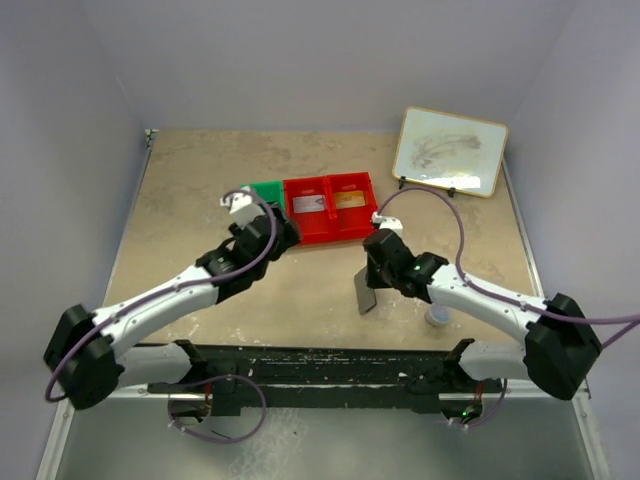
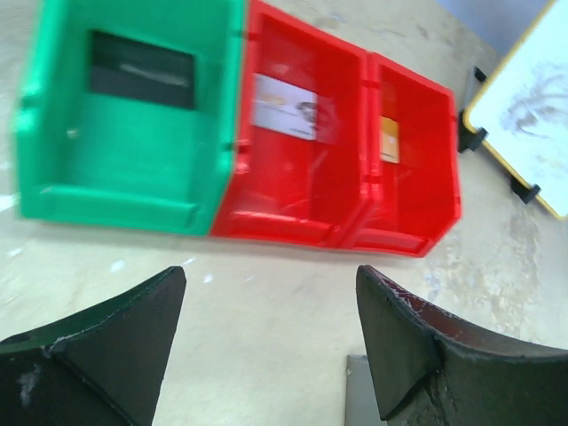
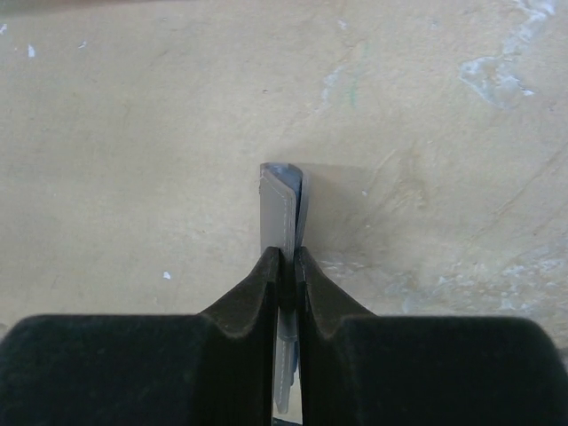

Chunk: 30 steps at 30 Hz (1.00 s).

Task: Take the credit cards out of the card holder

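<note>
My right gripper (image 3: 287,257) is shut on the flat grey card holder (image 3: 282,209), which I see edge-on. It hangs upright just above the table (image 1: 366,296), right of centre. Three credit cards lie in the bins. A dark one (image 2: 142,69) is in the green bin (image 2: 133,191). A white one (image 2: 284,106) is in the middle red bin (image 2: 293,231), and a gold one (image 2: 389,140) is in the right red bin. My left gripper (image 2: 271,275) is open and empty over bare table in front of the bins, near the green bin (image 1: 268,192).
A framed whiteboard (image 1: 450,150) leans at the back right, just beyond the red bins (image 1: 330,225). A small round silvery puck (image 1: 437,316) sits on the table beside my right forearm. The card holder's corner (image 2: 355,390) shows under my left gripper's right finger.
</note>
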Each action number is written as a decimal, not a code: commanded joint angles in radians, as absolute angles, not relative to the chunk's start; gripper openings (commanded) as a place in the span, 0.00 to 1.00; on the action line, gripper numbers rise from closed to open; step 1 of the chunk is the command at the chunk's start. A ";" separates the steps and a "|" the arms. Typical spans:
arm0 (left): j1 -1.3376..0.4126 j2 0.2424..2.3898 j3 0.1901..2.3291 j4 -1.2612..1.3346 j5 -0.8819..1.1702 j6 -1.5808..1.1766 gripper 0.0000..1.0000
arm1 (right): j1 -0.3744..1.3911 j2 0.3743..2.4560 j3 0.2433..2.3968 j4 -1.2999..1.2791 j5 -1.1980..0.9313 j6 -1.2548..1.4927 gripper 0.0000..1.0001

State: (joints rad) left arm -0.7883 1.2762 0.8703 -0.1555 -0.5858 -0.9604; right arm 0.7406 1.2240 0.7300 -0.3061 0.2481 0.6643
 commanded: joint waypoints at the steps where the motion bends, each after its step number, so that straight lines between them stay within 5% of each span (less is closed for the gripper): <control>1: -0.792 1.057 0.708 -0.234 -0.723 -1.083 0.76 | 0.845 1.314 0.831 -0.359 0.441 0.768 0.12; 6: -0.792 0.863 0.616 -0.352 -0.727 -1.174 0.76 | 0.980 1.481 0.987 -0.551 0.611 0.899 0.13; 16: -0.792 0.689 0.714 -0.690 -0.886 -1.303 0.75 | 1.081 1.747 1.220 -0.559 0.550 0.891 0.22; 19: -0.792 0.647 0.738 -0.737 -0.905 -1.312 0.75 | 1.086 1.769 1.217 -0.433 0.433 0.832 0.28; 21: -0.792 0.619 0.742 -0.755 -0.916 -1.311 0.75 | 1.086 1.766 1.215 -0.375 0.338 0.806 0.47; 30: -0.792 0.614 0.732 -0.613 -0.812 -1.133 0.80 | 1.034 1.591 1.136 -0.239 0.280 0.760 0.58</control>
